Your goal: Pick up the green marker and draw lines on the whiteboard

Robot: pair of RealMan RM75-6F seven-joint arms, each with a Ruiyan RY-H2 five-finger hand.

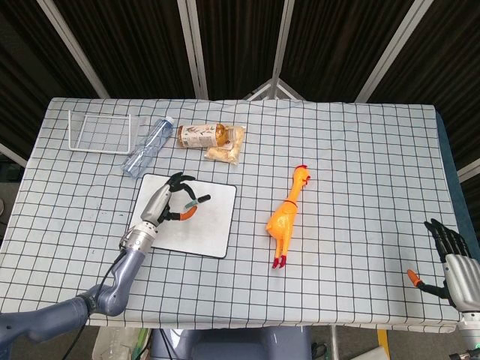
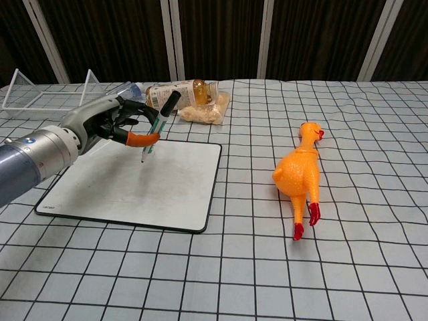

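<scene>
A whiteboard (image 1: pixel 206 225) (image 2: pixel 167 190) with a black rim lies flat on the checked tablecloth at the left. My left hand (image 1: pixel 166 201) (image 2: pixel 107 124) hovers over its upper left part and holds the green marker (image 1: pixel 193 202) (image 2: pixel 159 122) between thumb and fingers. The marker is tilted, black cap end up, tip pointing down just above the board surface. No lines show on the board. My right hand (image 1: pixel 450 255) hovers near the table's front right corner, fingers spread, holding nothing.
A yellow rubber chicken (image 1: pixel 289 214) (image 2: pixel 299 174) lies right of the board. Behind the board are a clear water bottle (image 1: pixel 148 146), a brown drink bottle (image 1: pixel 201 135) (image 2: pixel 184 92), a snack bag (image 1: pixel 227 148) (image 2: pixel 204 110) and a white wire rack (image 1: pixel 99 131) (image 2: pixel 40 97).
</scene>
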